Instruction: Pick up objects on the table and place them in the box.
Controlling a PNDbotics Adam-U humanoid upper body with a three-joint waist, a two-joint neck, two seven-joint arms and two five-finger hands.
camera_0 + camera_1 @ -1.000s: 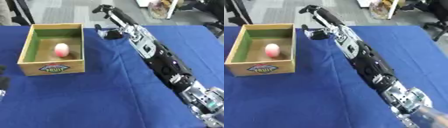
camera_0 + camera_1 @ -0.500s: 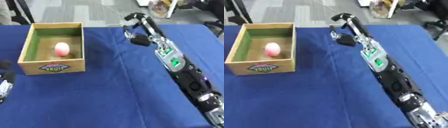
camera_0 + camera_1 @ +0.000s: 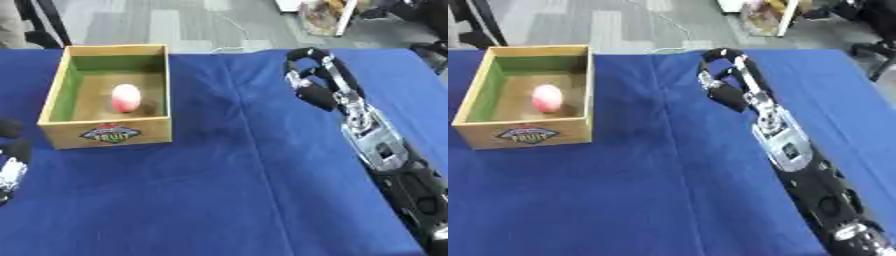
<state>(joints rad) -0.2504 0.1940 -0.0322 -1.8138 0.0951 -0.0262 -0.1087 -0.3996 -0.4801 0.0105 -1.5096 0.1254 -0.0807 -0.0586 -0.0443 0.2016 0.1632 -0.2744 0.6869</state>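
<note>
A wooden box [image 3: 105,132] with a green inner wall and a fruit label stands at the left of the blue table. Inside it lies a pink and white rounded fruit [image 3: 126,97]. My right hand [image 3: 311,75] hangs over the cloth right of the middle, well apart from the box. Its fingers are curled and I see nothing in them. Its silver and black forearm runs down to the lower right corner. My left hand [image 3: 10,150] shows partly at the lower left edge, fingers up and relaxed.
The blue cloth [image 3: 227,190] covers the whole table. No loose object shows on it outside the box. Beyond the far edge is grey floor, with a chair base [image 3: 35,30] at the far left and clutter [image 3: 767,17] at the far right.
My right hand has swung away from the box's far right corner, moving right and nearer to me. The box and the fruit have not moved.
</note>
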